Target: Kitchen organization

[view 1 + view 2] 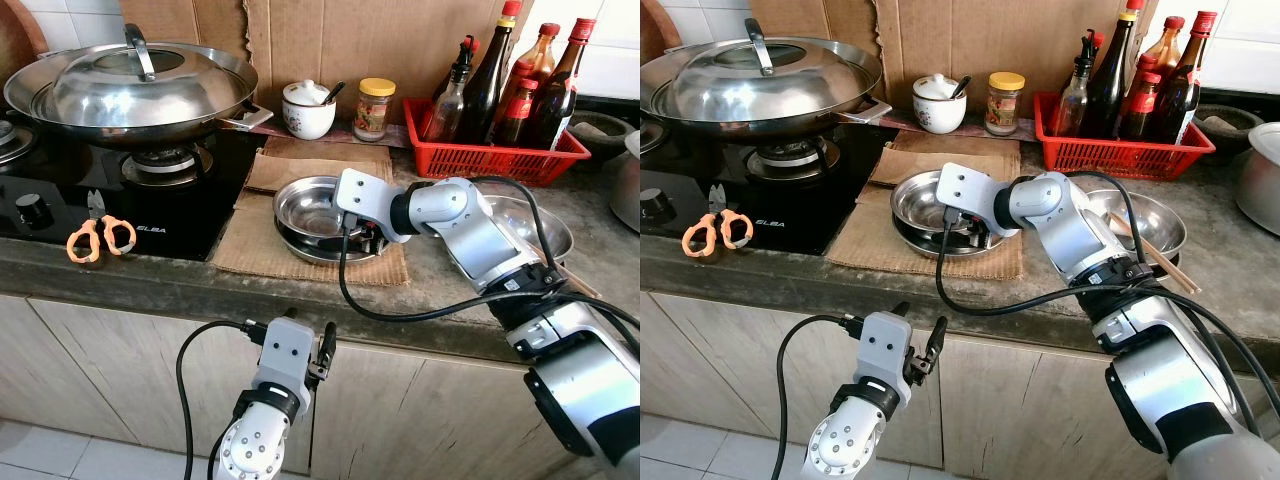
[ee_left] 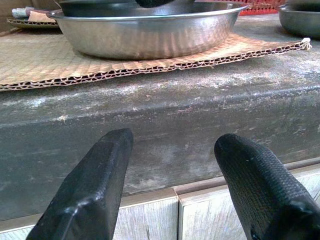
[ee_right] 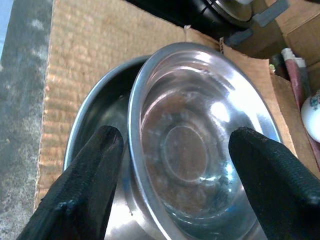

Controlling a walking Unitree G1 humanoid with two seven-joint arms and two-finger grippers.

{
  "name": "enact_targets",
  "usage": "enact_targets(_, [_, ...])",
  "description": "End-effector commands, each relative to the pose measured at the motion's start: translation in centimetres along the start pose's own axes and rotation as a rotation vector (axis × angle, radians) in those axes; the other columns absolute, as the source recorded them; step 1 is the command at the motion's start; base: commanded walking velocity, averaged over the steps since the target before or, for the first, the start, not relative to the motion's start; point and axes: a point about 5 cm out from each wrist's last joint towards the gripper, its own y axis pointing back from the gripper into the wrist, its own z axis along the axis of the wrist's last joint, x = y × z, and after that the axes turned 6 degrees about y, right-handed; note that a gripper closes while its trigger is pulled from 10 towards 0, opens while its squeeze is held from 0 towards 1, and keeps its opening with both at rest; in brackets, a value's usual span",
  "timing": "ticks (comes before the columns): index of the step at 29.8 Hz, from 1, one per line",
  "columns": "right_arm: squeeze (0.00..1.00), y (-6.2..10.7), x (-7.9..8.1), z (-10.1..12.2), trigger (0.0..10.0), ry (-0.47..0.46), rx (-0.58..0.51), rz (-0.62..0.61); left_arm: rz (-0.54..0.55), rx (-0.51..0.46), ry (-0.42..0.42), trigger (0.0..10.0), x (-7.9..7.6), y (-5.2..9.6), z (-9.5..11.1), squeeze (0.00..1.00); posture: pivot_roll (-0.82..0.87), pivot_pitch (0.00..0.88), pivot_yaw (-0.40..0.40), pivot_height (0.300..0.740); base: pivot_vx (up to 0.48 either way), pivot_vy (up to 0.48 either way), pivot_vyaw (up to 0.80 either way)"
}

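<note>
Right wrist view: right gripper (image 3: 172, 185) hung just above the bowls, fingers spread wide on either side of the inner bowl's rim, gripping nothing.
Bowls: two steel bowls nested, the inner bowl tilted inside the outer bowl (image 1: 300, 235); both sat on the cardboard mat (image 1: 250, 250), just right of the stove (image 1: 150, 215).
Handling: thin steel, so probably light and stiff, not fragile; the polished wall looked slippery, and the inner bowl seemed loose enough to rock or slide.
Hold: the rim looked the best place, one finger inside and one outside the wall; a pinch across the full width seemed likely to slip.
Left gripper: left gripper (image 1: 290, 345) was below the counter edge (image 2: 165, 120), in front of the bowls, fingers apart and empty.
Edges: the mat ended near the counter edge; a third bowl (image 1: 1150, 225) with chopsticks (image 1: 1155, 255) lay just right of the bowls.
Room: the red basket (image 1: 500, 155) of bottles stood behind and to the right of the bowls; lifting straight up looked clearest.
</note>
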Motion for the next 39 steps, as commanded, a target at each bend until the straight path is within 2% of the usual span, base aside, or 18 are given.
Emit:
enact_targets(1, [0.0,0.0,-0.4,0.6,10.0,0.032,-0.003,0.009,0.002,0.001,-0.003,10.0,-0.2,-0.1,0.1,0.0,0.12,0.015,-0.089,0.74,0.0,0.0,0.0])
enact_targets(3, [0.0,0.0,-0.4,0.6,10.0,0.032,-0.003,0.009,0.002,0.001,-0.003,10.0,-0.2,-0.1,0.1,0.0,0.12,0.015,-0.089,0.74,0.0,0.0,0.0])
enact_targets(5, [0.0,-0.4,-0.5,0.2,10.0,0.038,0.057,-0.016,0.003,0.0,-0.002,10.0,-0.1,-0.1,0.1,0.0,0.12,0.018,-0.087,0.74,0.0,0.0,0.0])
enact_targets(10, [0.0,-0.8,-0.5,-0.3,10.0,0.031,0.114,-0.023,0.004,-0.001,0.0,10.0,-0.2,0.0,0.1,0.0,0.12,0.02,-0.094,0.74,0.0,0.0,0.0])
enact_targets(24, [0.0,-1.3,-0.4,-0.4,10.0,0.037,0.143,-0.005,0.003,-0.001,0.005,10.0,-0.4,0.1,0.1,0.0,0.12,0.019,-0.096,0.74,0.0,0.0,0.0])
enact_targets(25, [0.0,-1.3,-0.4,-0.4,9.0,0.051,0.148,-0.001,0.002,-0.002,0.006,10.0,-0.5,0.1,0.1,0.0,0.12,0.018,-0.102,0.74,0.0,0.0,0.0])
enact_targets(27, [0.0,-1.2,-0.4,-0.4,9.0,0.054,0.149,0.0,0.002,-0.003,0.007,10.0,-0.5,0.1,0.1,0.0,0.12,0.018,-0.102,0.74,0.0,0.0,0.0])
enact_targets(28, [0.0,-1.2,-0.4,-0.4,0.0,0.047,0.146,-0.001,0.002,-0.002,0.008,10.0,-0.5,0.1,0.1,0.0,0.12,0.019,-0.103,0.74,0.0,0.0,0.0])
enact_targets(39, [0.0,-1.1,-1.0,0.4,0.0,0.025,0.104,-0.027,0.007,-0.004,0.016,10.0,-0.6,0.0,0.1,0.0,0.11,0.02,-0.106,0.74,0.0,0.0,0.0])
